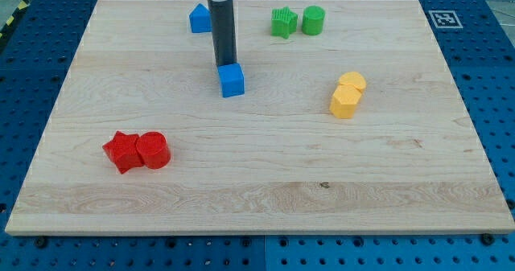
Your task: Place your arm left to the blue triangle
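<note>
The blue triangle-like block (199,18) lies near the view's top, left of centre, partly hidden by my rod on its right side. My tip (224,66) is below and to the right of it, touching the top edge of a blue cube (232,80). The rod rises from there to the view's top edge.
A green star (283,22) and a green cylinder (313,20) lie at the view's top, right of centre. Two yellow blocks (348,95) touch each other at the right. A red star (121,151) and a red cylinder (153,150) touch at the lower left. The wooden board (257,199) has a blue pegboard around it.
</note>
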Robot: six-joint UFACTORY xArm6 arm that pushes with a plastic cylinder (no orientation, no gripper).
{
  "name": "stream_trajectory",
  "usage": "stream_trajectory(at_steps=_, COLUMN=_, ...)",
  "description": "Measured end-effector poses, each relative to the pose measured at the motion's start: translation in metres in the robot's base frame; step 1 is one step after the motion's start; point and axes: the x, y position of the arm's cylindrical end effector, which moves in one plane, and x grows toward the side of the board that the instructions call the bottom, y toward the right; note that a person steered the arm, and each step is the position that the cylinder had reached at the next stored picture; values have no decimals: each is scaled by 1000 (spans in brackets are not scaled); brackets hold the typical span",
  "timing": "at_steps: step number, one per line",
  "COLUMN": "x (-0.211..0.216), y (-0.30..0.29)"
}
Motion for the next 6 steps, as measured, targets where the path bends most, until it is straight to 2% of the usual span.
stream_trajectory(at_steps=1, x=-36, y=-12)
stream_trajectory(at_steps=2, x=-47, y=-15)
stream_trajectory(at_steps=4, x=-47, y=-61)
stream_trajectory(at_steps=6, x=-84, y=-118)
